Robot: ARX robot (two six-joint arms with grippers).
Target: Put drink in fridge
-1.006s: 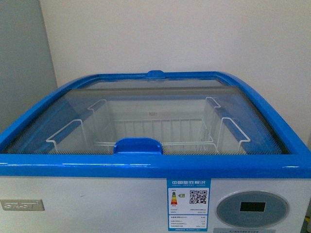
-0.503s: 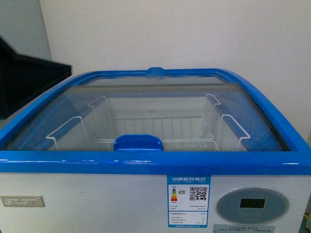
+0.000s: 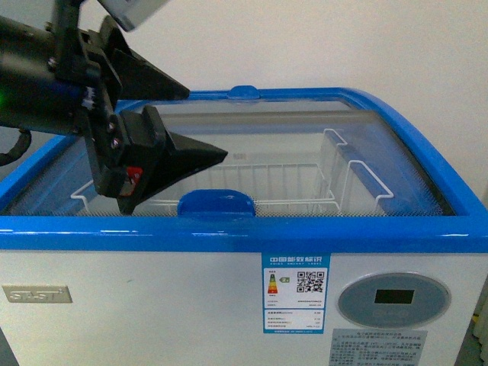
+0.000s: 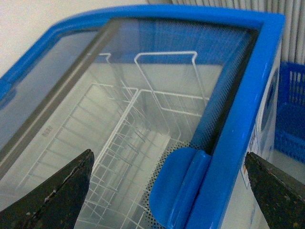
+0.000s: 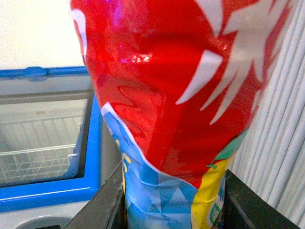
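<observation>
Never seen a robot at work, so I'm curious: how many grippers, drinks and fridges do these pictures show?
Grippers: 2 (left gripper, right gripper)
Drinks: 1 (drink, red label)
Fridges: 1 (fridge)
Total: 4

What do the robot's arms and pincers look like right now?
The left arm is black and bulky, with a green light, a small red part and a dark cable loop beside it. The left pincer has two black wedge-shaped fingers, scuffed at the tips. The right pincer shows only dark grey finger edges.
</observation>
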